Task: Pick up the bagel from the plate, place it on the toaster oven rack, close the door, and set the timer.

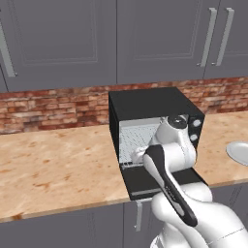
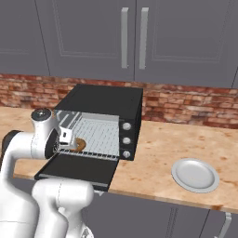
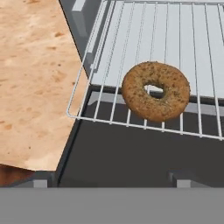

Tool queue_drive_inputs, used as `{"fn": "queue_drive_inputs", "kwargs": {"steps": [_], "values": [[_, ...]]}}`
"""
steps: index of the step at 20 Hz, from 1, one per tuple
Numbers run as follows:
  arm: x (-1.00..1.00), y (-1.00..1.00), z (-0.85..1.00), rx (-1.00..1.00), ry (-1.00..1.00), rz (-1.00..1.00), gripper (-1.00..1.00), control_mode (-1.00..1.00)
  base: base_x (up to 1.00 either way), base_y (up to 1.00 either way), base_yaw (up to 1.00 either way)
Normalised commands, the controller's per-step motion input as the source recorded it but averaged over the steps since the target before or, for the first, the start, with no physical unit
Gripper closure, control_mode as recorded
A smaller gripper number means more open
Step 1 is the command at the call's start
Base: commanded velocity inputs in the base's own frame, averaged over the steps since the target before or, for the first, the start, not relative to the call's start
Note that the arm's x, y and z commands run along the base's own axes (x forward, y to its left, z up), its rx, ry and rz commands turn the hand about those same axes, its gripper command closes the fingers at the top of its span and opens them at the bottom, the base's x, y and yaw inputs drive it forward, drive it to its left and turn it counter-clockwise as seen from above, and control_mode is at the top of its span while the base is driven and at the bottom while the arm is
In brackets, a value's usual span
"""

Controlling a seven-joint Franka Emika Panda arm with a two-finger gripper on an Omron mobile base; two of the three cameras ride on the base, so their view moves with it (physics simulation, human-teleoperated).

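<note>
The brown bagel lies flat on the toaster oven rack, near the rack's raised front edge, with nothing touching it. In the right base view the bagel sits at the front left of the silver rack. My gripper hovers just above and in front of it, open, its finger tips spread wide. The hand is at the oven's mouth. The black door hangs open, flat below the rack. The pale plate rests bare on the counter to the right.
The black toaster oven stands against a brick wall, with three knobs down its right side. Grey cabinets hang above. My own arm covers part of the oven's opening in the left base view. Bare counter stretches to the left.
</note>
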Motion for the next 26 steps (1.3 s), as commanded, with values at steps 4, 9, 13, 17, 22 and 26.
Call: {"fn": "queue_drive_inputs", "kwargs": {"steps": [4,9,13,17,22,26], "values": [[-0.1,0.0,-0.08,0.0,0.02,-0.01,-1.0,-1.0,0.0,0.0,0.0],[0.03,0.0,-0.2,0.0,0.05,0.0,-1.0,-1.0,0.0,0.0,0.0],[0.11,0.0,-0.34,0.0,0.12,-0.01,-1.0,-1.0,0.0,0.0,0.0],[0.24,0.06,-0.4,0.0,0.13,-0.02,-1.0,-1.0,0.0,0.0,0.0],[0.21,0.04,-0.3,0.0,0.06,-0.01,-1.0,-1.0,0.0,0.0,0.0],[0.29,0.04,-0.17,0.0,0.01,0.0,-1.0,-1.0,0.0,0.0,0.0]]}}
